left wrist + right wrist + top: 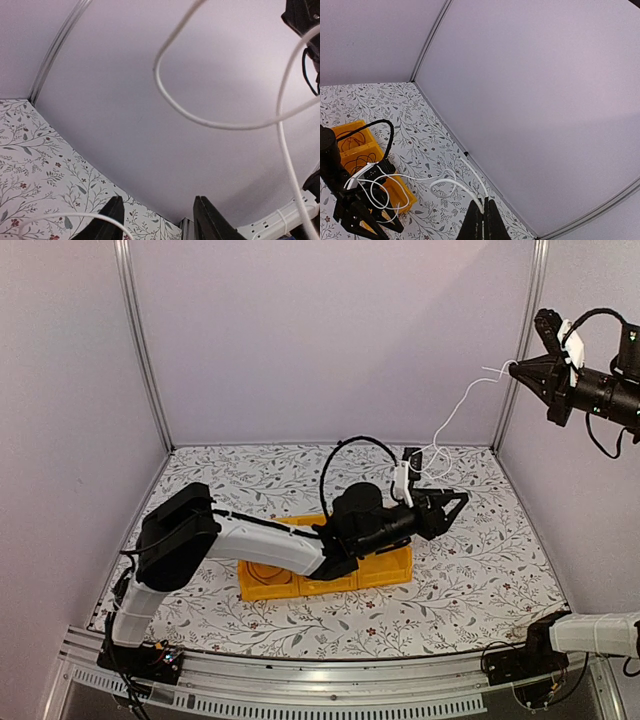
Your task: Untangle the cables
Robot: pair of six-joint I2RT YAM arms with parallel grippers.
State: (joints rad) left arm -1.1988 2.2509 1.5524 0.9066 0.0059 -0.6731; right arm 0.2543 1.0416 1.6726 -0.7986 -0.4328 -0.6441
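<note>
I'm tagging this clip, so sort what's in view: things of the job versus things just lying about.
Job:
- white cable, pinched in the shut right gripper
- coiled cables in the bin
- left gripper, open, holding nothing

Lying about:
- the bin itself
- slotted strip
- table

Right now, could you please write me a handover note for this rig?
Left gripper: fingers open, empty, out beyond the yellow bin.
Right gripper: shut on the white cable, raised high.
The cable hangs in loops down toward the left gripper; other cables lie in the bin.
Done: white cable lifted. Left: free its loops, sort the rest.
</note>
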